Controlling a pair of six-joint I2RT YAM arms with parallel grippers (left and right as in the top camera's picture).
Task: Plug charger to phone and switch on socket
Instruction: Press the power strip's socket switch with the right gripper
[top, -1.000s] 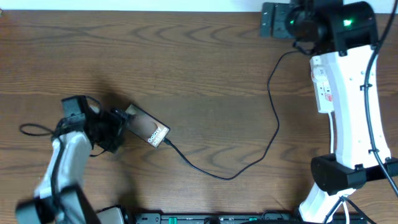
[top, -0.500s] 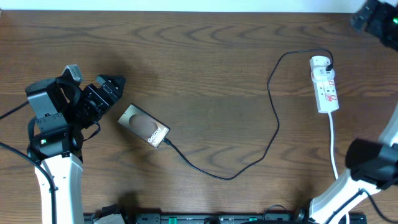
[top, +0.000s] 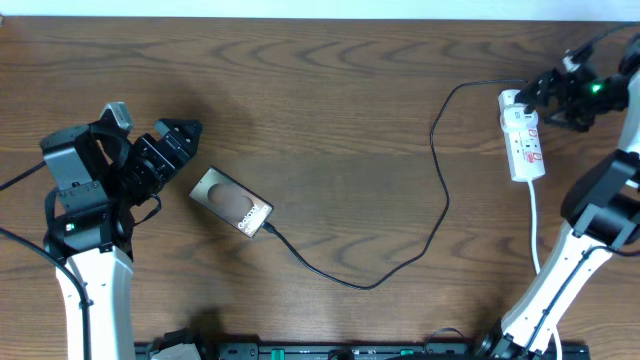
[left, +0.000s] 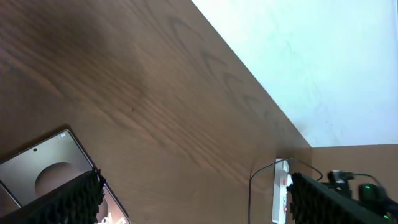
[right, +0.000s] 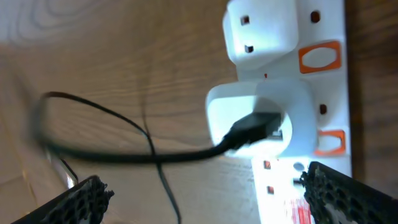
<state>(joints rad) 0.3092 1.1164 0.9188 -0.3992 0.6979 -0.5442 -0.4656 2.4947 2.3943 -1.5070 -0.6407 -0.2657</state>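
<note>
The phone (top: 232, 202) lies flat at the table's left, and its top end shows in the left wrist view (left: 37, 177). The black charger cable (top: 444, 205) runs from the phone's lower right end, where its small plug (top: 269, 231) touches the phone, in a loop to the socket strip (top: 525, 145) at the right. My left gripper (top: 180, 138) is open and empty, just up-left of the phone (left: 199, 208). My right gripper (top: 553, 92) is open beside the strip's far end. In the right wrist view the gripper (right: 211, 199) hovers over the strip (right: 305, 25), where the cable (right: 124, 152) enters a white adapter (right: 261, 121).
Orange rocker switches (right: 320, 56) sit along the strip's edge. The strip's white cord (top: 535, 225) runs toward the front edge by the right arm's base. The far table edge meets a white wall (left: 298, 56). The strip also shows far off in the left wrist view (left: 280, 196).
The left gripper drew back up-left off the phone, then stayed still. The right arm swung high over the far right corner, and has come down to the strip's far end.
</note>
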